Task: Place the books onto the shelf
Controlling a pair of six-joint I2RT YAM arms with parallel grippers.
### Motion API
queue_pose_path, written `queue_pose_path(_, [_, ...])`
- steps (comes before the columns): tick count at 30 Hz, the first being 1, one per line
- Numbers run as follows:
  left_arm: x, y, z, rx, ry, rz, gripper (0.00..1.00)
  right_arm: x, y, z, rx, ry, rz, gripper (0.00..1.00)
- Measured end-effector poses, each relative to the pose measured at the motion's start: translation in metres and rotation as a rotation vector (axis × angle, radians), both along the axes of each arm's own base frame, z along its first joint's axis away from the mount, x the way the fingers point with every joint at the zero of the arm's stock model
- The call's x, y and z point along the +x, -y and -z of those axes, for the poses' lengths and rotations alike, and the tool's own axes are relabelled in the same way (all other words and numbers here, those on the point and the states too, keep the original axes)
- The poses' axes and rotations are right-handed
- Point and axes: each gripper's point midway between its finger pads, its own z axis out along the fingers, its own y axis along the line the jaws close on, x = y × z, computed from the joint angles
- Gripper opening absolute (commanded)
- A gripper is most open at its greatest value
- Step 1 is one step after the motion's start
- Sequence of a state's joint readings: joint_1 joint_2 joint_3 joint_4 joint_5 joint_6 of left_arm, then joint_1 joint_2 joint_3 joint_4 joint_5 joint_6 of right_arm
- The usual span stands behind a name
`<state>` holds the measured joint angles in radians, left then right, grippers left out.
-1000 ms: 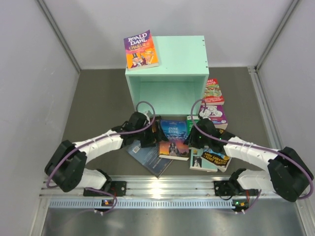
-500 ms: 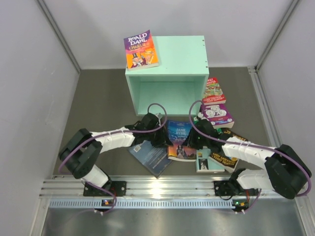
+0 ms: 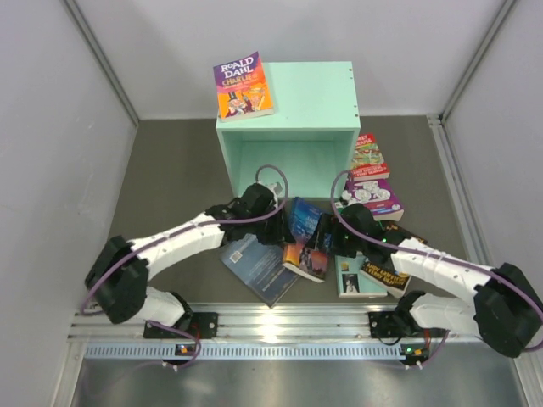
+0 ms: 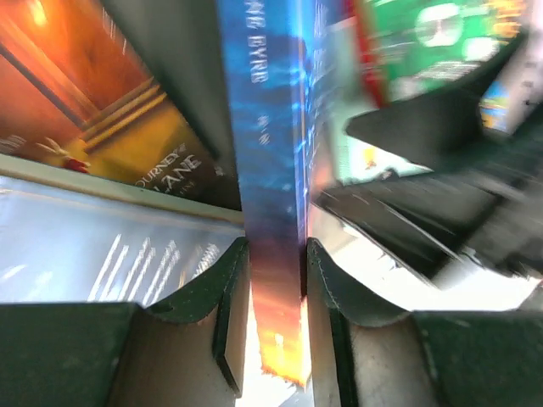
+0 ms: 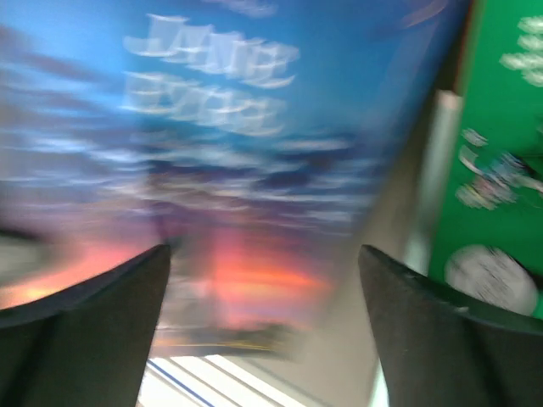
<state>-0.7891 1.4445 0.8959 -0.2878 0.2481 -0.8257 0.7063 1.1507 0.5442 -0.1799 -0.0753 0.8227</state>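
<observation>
pinching blue-orange book (image 4: 270, 170) by its edge in left gripper (image 4: 273, 254), right gripper (image 5: 263, 280) spread wide, shelf (image 3: 305, 93) mouth near

"ROALD DAHL" on the purple book (image 3: 242, 86); "JANE EYRE" on the blue book (image 5: 221, 127).

R wrist view: Jane Eyre book (image 5: 212, 161) motion-blurred, its edges cut off by frame; green book (image 5: 501, 127) cut at right edge. L wrist view: upper right smeared, print unreadable. Top view: right arm (image 3: 433, 263) hides part of lower-right books (image 3: 355, 280); their titles too small.
</observation>
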Motion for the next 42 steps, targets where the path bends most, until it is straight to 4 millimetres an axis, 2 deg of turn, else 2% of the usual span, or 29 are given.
queue_pose_path(4, [0.003,-0.013,-0.080,-0.034,0.209,0.051,0.00,-0.009,0.019,-0.008,-0.047,0.017,0.010,0.96])
queue_pose_path(10, [-0.011,-0.025,-0.199,-0.143,0.484,0.179,0.00,-0.018,0.039,-0.012,-0.088,0.030,0.042,0.96])
queue_pose_path(13, [-0.013,-0.025,-0.238,-0.180,0.566,0.211,0.00,-0.025,0.048,-0.001,-0.110,0.007,0.051,0.96])
queue_pose_path(17, [-0.012,-0.026,-0.269,-0.198,0.631,0.215,0.00,-0.035,0.057,0.014,-0.139,-0.036,0.061,0.96])
queue_pose_path(24, [0.004,-0.024,-0.294,-0.192,0.678,0.162,0.00,-0.036,0.058,0.006,-0.117,-0.014,0.070,0.96])
queue_pose_path(27, [0.013,-0.021,-0.314,-0.201,0.710,0.135,0.00,-0.038,0.058,0.007,-0.110,-0.014,0.068,0.96])
queue_pose_path(34, [0.040,-0.011,-0.397,-0.311,0.844,0.067,0.00,-0.043,0.056,0.012,-0.081,-0.030,0.071,0.96])
queue_pose_path(35, [0.045,-0.010,-0.410,-0.342,0.863,0.056,0.00,-0.043,0.056,0.011,-0.071,-0.027,0.073,0.96])
queue_pose_path(38, [0.053,-0.008,-0.432,-0.415,0.889,0.037,0.00,-0.046,0.055,0.009,-0.043,-0.021,0.069,0.96])
queue_pose_path(41, [0.056,-0.006,-0.439,-0.465,0.881,0.033,0.00,-0.051,0.044,-0.004,0.047,-0.001,0.033,0.98])
queue_pose_path(42, [0.056,-0.003,-0.438,-0.485,0.870,0.037,0.00,-0.051,0.036,-0.015,0.109,0.017,0.017,0.99])
